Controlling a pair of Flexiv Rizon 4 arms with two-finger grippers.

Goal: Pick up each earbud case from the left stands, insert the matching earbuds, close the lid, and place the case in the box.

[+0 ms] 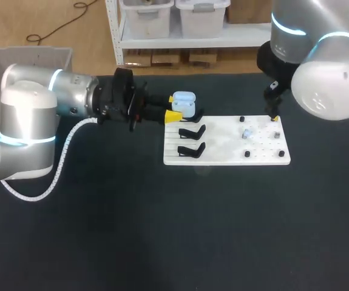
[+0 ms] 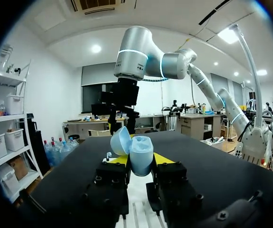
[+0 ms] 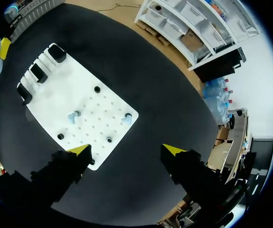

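A pale blue earbud case [image 1: 183, 103] with its lid up is held in my left gripper [image 1: 175, 111], just off the far left corner of the white board [image 1: 226, 151]. In the left wrist view the case [image 2: 140, 154] stands between the yellow tips of that gripper [image 2: 141, 161], which is shut on it, lid [image 2: 120, 140] tipped open. Two earbuds [image 1: 246, 133] [image 1: 275, 134] lie on the board's right half. My right gripper [image 1: 274, 114] hangs open above the board's far right corner. In its own view the right gripper [image 3: 127, 151] is open, with the earbuds [image 3: 73, 117] [image 3: 127, 118] ahead of it.
Three bare black stands [image 1: 192, 131] [image 1: 190, 149] sit on the board's left side. Small black pegs [image 1: 247, 154] [image 1: 281, 154] dot its right half. A grey box [image 1: 28, 60] stands beyond the table's far left corner.
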